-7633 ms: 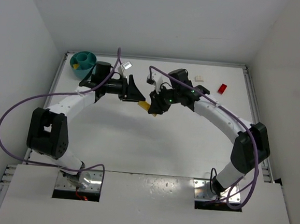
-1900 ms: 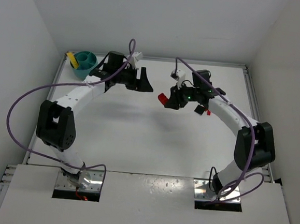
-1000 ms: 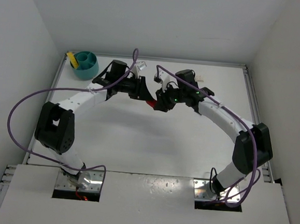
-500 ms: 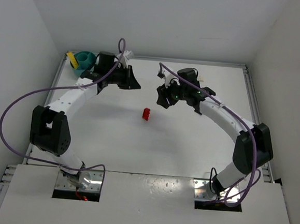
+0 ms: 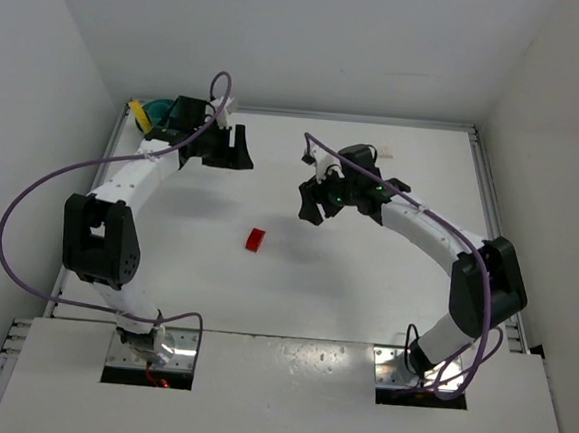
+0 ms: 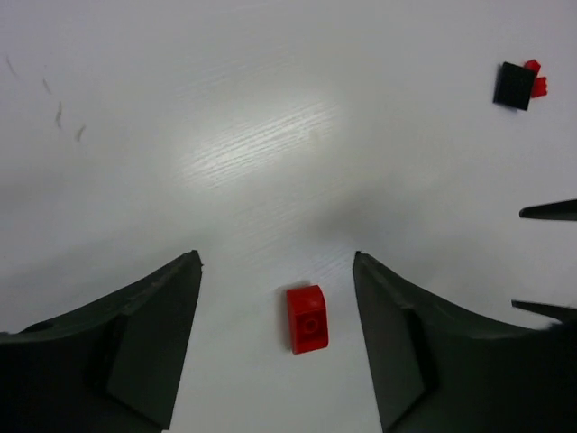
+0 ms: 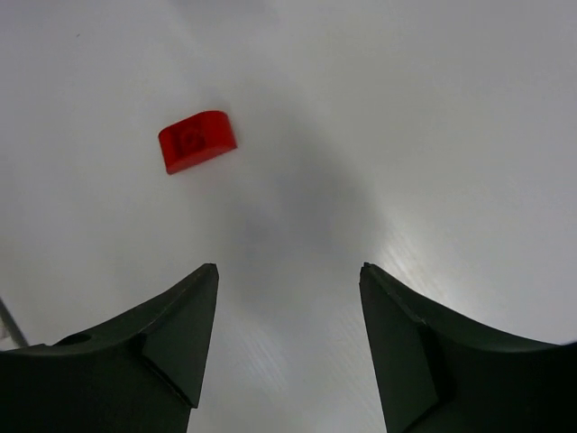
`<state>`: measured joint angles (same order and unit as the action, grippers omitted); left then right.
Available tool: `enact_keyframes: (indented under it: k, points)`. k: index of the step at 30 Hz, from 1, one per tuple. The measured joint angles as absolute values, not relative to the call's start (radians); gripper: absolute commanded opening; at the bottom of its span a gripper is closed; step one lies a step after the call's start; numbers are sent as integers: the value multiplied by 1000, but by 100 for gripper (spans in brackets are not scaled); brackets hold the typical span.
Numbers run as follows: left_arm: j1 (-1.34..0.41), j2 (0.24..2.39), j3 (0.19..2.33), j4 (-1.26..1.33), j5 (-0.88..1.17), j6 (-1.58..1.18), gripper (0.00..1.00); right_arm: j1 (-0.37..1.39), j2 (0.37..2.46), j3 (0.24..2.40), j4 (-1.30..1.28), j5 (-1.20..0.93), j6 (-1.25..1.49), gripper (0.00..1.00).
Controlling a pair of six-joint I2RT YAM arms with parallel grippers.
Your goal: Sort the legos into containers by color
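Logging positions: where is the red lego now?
Top view: the red lego lies loose on the table, left of centre, below the left claw and right claw.

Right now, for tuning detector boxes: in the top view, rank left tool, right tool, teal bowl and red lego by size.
Left tool and right tool: alike, unranked.
Teal bowl: mostly hidden behind the left arm, unsure.
Red lego: smallest.
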<state>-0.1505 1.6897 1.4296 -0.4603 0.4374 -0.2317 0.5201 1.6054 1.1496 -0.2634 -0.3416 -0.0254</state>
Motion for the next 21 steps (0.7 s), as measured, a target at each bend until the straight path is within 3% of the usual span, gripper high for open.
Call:
enact_keyframes:
  k: [3,6,13,19,21]
  points:
    - [-147,1662,1355,-465,419,-213,91,550,1645,1139,-263,-364,-1,67]
    - [-141,1600,1290,-472,402,-179,95,592,1726,1148,-260,-375,26,67]
    - [-268,1463,1166,-493,289,-64,73,660,1847,1170,-265,-278,109,67]
    - [-543,1431,991,-527,142,-39,53,555,1777,1158,-265,-89,169,65]
    - [-564,1434,963,-550,109,-50,52,506,1715,1153,-278,-46,180,64]
